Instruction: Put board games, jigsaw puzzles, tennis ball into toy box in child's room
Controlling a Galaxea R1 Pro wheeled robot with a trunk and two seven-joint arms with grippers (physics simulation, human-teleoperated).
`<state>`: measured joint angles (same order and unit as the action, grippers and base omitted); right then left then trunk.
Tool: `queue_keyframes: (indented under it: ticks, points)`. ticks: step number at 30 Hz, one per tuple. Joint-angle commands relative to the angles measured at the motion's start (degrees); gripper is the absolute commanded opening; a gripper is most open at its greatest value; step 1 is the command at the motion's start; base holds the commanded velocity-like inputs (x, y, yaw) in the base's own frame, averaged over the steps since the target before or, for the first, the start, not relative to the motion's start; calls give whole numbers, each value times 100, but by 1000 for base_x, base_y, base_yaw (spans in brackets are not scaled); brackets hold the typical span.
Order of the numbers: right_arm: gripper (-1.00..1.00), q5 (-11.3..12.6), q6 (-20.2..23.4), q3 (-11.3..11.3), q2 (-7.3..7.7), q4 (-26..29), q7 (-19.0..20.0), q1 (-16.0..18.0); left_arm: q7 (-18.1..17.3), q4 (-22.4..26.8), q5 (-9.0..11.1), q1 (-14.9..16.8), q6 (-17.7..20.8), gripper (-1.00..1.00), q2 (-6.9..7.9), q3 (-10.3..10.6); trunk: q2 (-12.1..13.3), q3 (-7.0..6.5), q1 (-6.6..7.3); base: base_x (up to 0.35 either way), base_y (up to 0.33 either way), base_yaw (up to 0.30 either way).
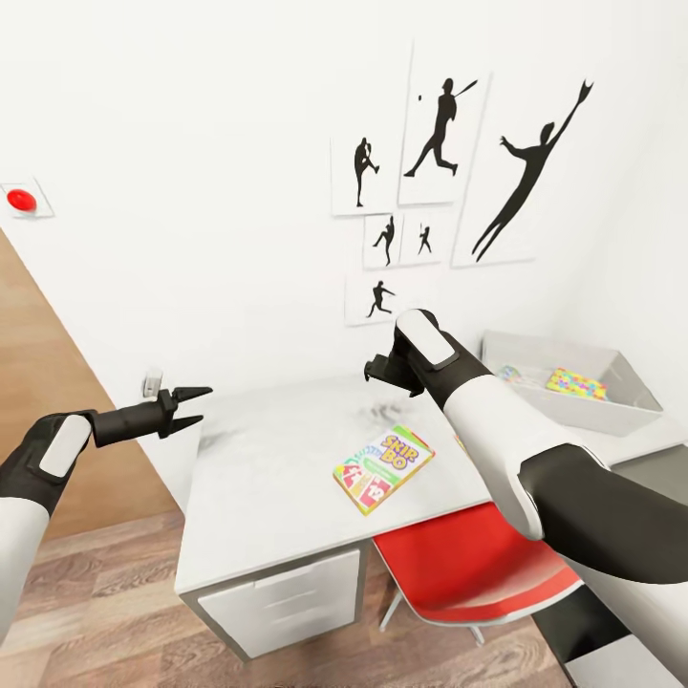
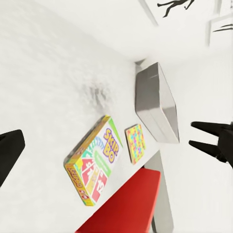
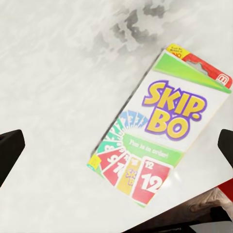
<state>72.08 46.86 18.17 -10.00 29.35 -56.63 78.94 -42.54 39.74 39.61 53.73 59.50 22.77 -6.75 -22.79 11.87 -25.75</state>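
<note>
**Desk survey: one game box out, one puzzle in the bin**

Head view: one orange-green "Skip-Bo" board game box (image 1: 384, 467) lies flat on the pale grey-white desk top (image 1: 268, 478). One shallow pale grey toy box (image 1: 573, 382) at the desk's far end holds one multicolour jigsaw puzzle square (image 1: 576, 384). Left gripper (image 1: 196, 407) hangs off the desk's end, fingers parted, holding nothing. Right gripper (image 1: 375, 367) hovers above the desk; it is open and holds nothing.

Left wrist view: a second puzzle square (image 2: 135, 142) lies between game box and bin; red chair seat (image 2: 128, 206) below.

Right wrist view: dark fingertips (image 3: 10, 150) wide apart, game box (image 3: 160, 128) between, untouched.

All views over Skip-Bo box (image 1: 384, 468)
</note>
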Motion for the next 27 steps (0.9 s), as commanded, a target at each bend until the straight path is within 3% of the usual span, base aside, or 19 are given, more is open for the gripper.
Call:
queue_keyframes:
  ticks: [1,15,21,27]
  points:
    - [100,26,27,12,0,4,-38,7,-56,0,-32,6,22,100,-1,-11,-13,22,-3,0,0,0]
    - [100,-24,-62,11,0,19,-34,38,-192,40,-26,6,27,100,-4,-18,-13,153,-3,0,0,0]
    - [100,-237,-88,11,0,23,-33,87,-614,44,-31,7,31,100,-5,-13,-13,209,-3,0,0,0]
    - [100,-371,-124,11,0,22,-32,195,-804,49,-32,12,34,100,-8,-11,-13,265,-3,0,0,0]
